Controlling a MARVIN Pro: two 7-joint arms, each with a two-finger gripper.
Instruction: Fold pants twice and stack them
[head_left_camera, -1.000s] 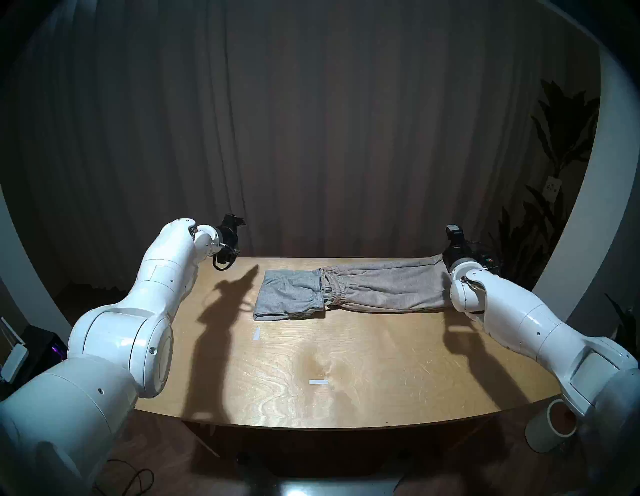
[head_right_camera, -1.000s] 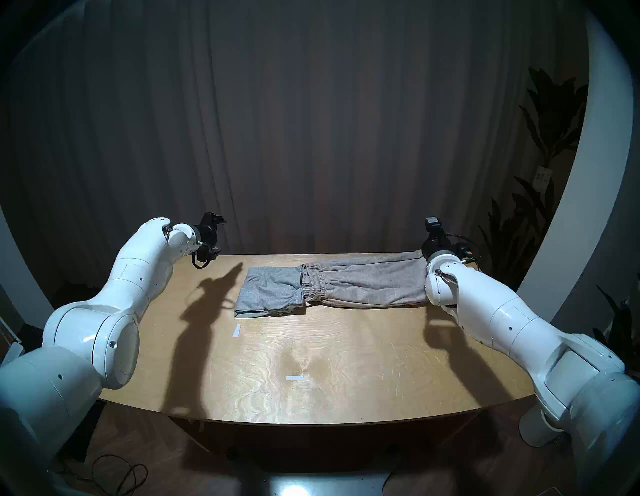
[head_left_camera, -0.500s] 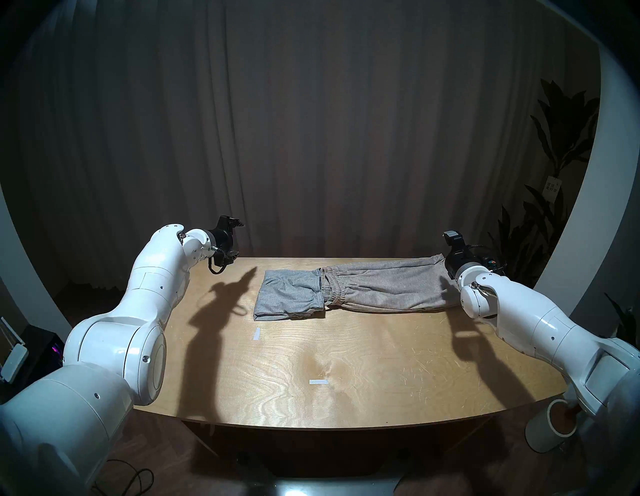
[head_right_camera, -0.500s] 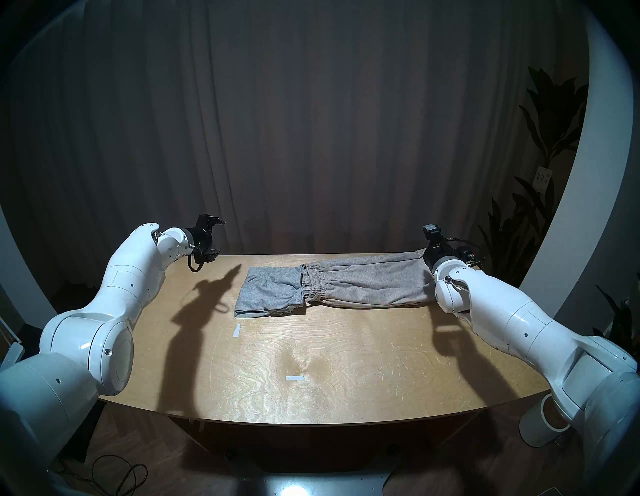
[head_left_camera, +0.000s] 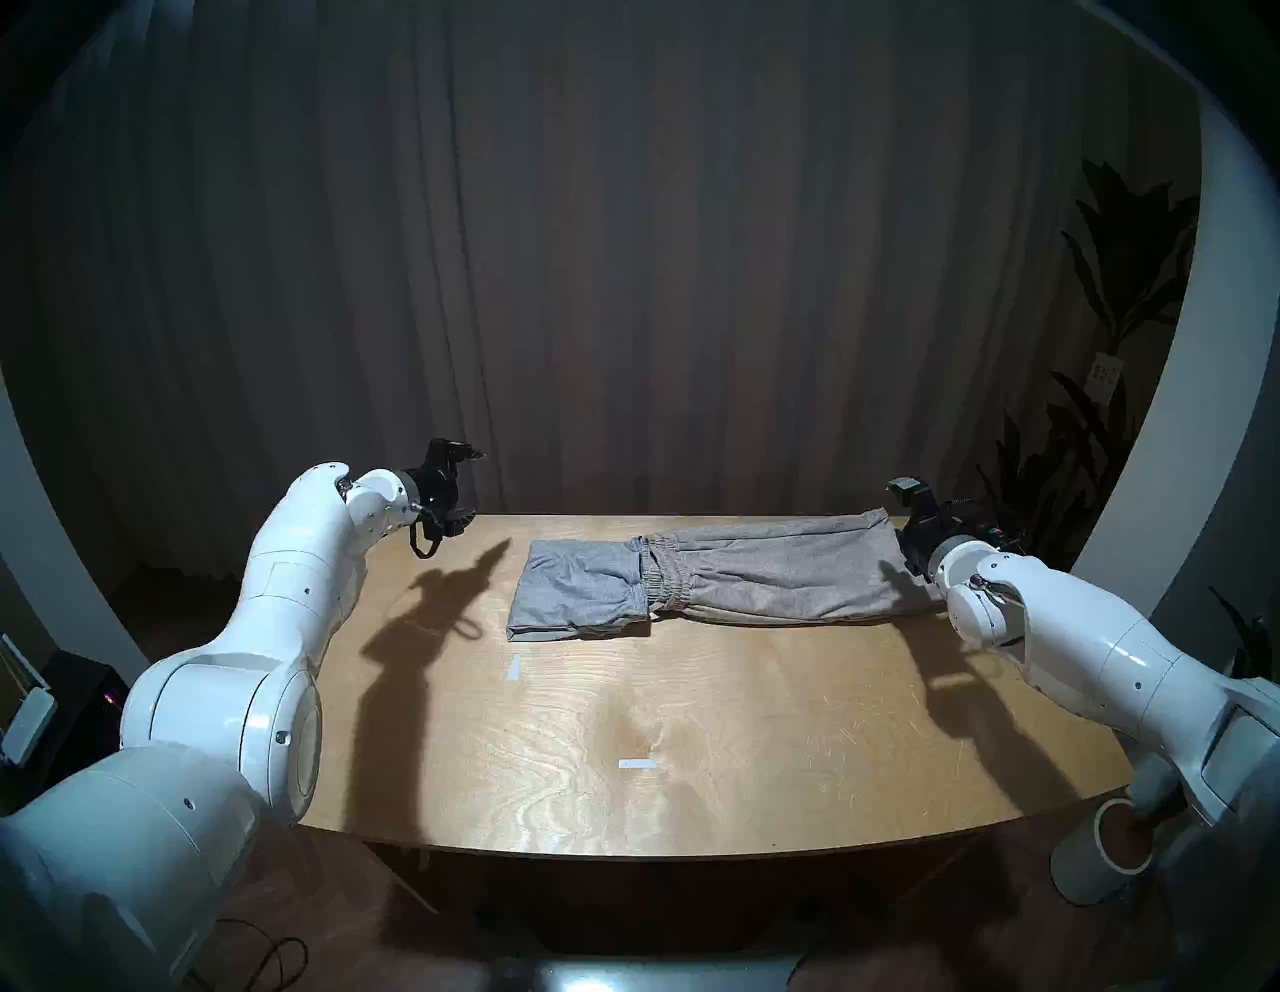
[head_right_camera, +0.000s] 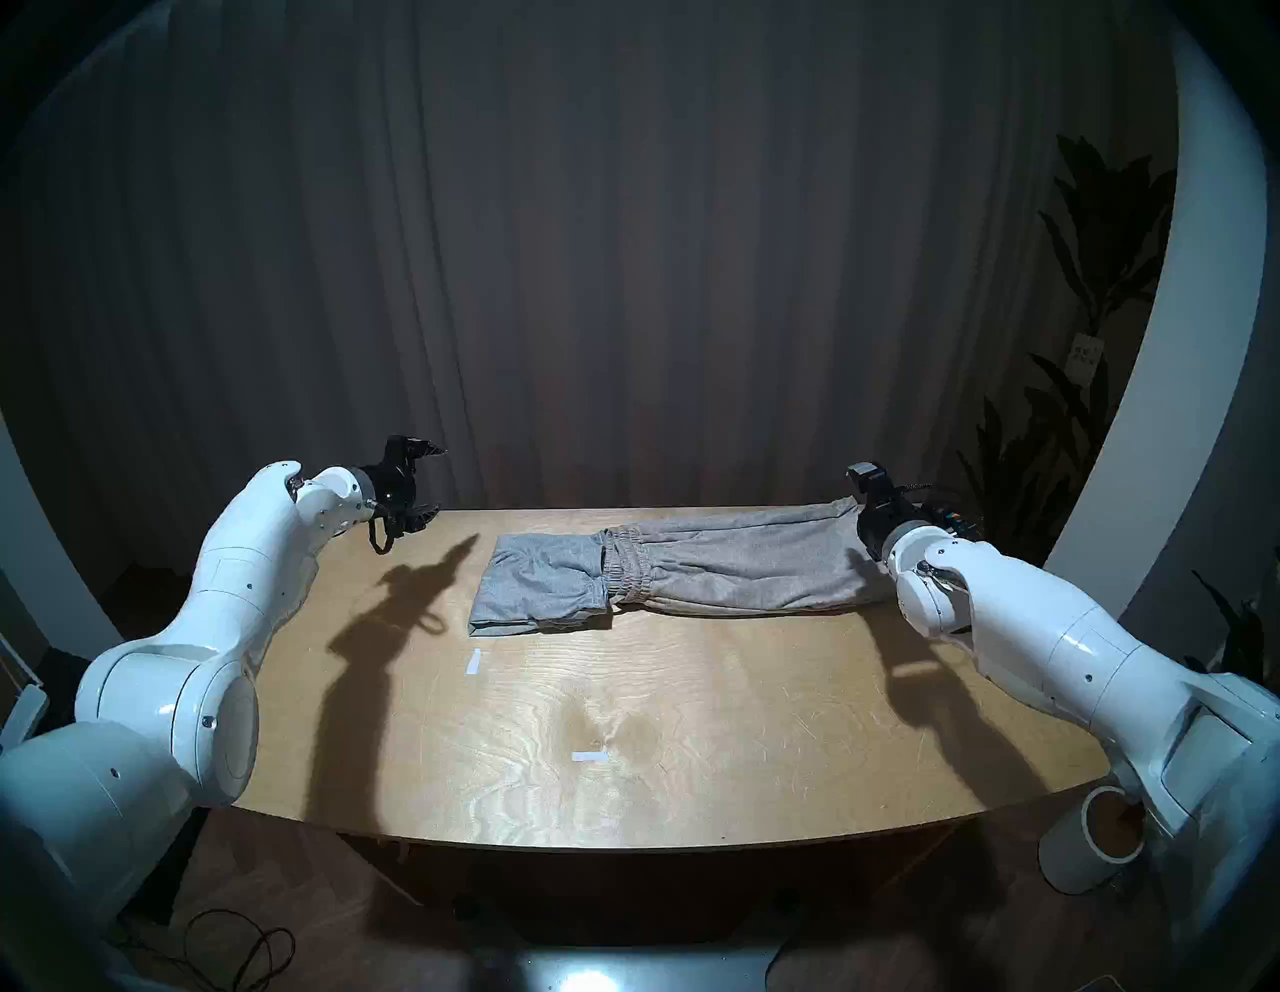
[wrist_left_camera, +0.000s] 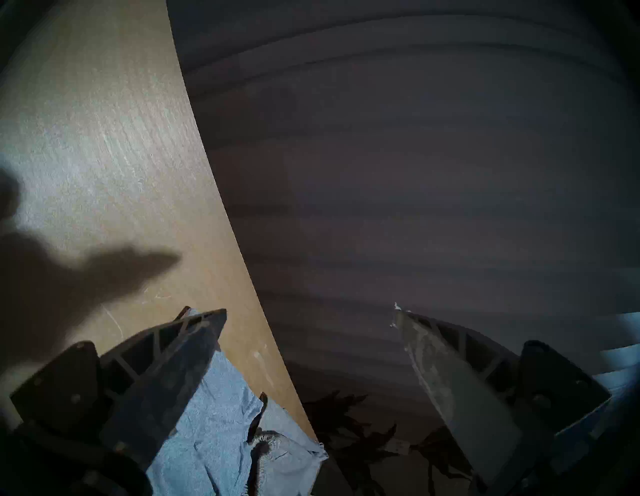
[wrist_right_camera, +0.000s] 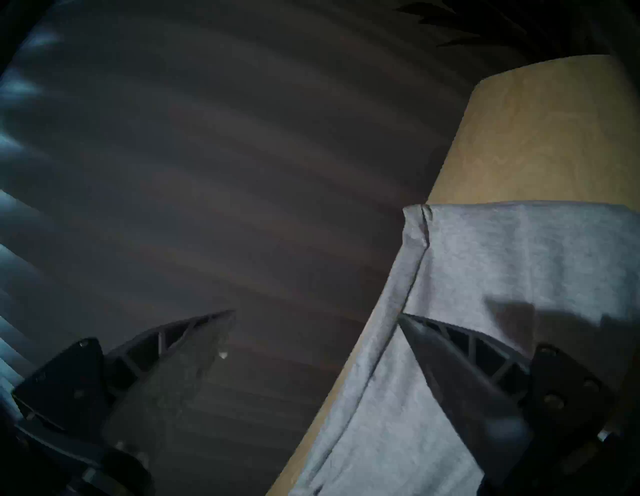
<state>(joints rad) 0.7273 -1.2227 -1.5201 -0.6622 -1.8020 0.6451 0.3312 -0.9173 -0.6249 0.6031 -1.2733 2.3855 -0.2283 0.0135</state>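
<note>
We see a wooden table (head_left_camera: 692, 727). At its far edge lie the folded light grey pants (head_left_camera: 578, 589), and to their right, overlapping them at the waistband, the longer beige-grey pants (head_left_camera: 776, 575). Our left gripper (head_left_camera: 467, 485) hangs above the table's far left corner, jaws apart, empty. Our right gripper (wrist_right_camera: 315, 315), by the beige-grey pants' leg ends, is likewise spread and holds nothing.
</note>
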